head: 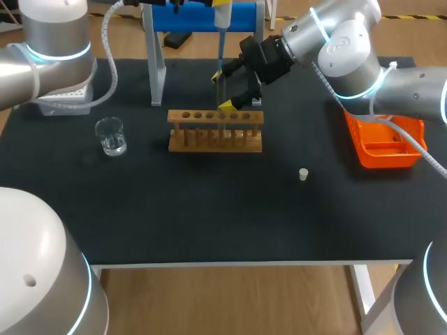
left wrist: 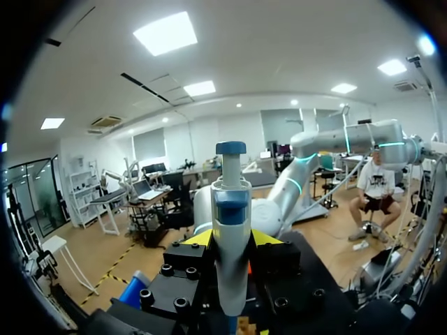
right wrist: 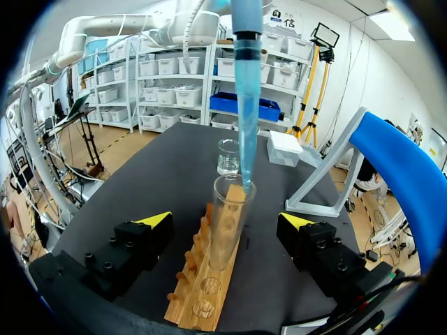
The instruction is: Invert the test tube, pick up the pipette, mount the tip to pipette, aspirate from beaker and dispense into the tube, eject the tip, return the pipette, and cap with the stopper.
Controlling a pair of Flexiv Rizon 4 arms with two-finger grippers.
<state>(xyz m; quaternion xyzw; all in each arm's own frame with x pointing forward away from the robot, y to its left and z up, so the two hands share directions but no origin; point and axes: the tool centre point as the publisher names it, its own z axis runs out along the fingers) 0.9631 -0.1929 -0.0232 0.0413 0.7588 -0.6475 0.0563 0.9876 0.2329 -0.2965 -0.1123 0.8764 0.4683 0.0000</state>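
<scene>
In the left wrist view my left gripper [left wrist: 231,241] is shut on the white and blue pipette [left wrist: 230,209], which stands upright between the yellow fingertips [left wrist: 198,239]. The pipette's blue tip [right wrist: 246,139] points down into the mouth of the clear test tube [right wrist: 227,223]. The tube stands upright in the wooden rack [right wrist: 206,286]. My right gripper [right wrist: 223,234] is open, with one finger on each side of the tube and neither touching it. In the head view the right gripper [head: 222,89] hangs over the rack [head: 215,130], and the pipette [head: 222,14] comes down from above.
The glass beaker [head: 110,135] stands left of the rack. A small white stopper [head: 303,174] lies on the black mat to the right. An orange tray [head: 384,143] sits at the right edge. A white tip box [head: 66,98] and the blue pipette stand [head: 202,17] are at the back.
</scene>
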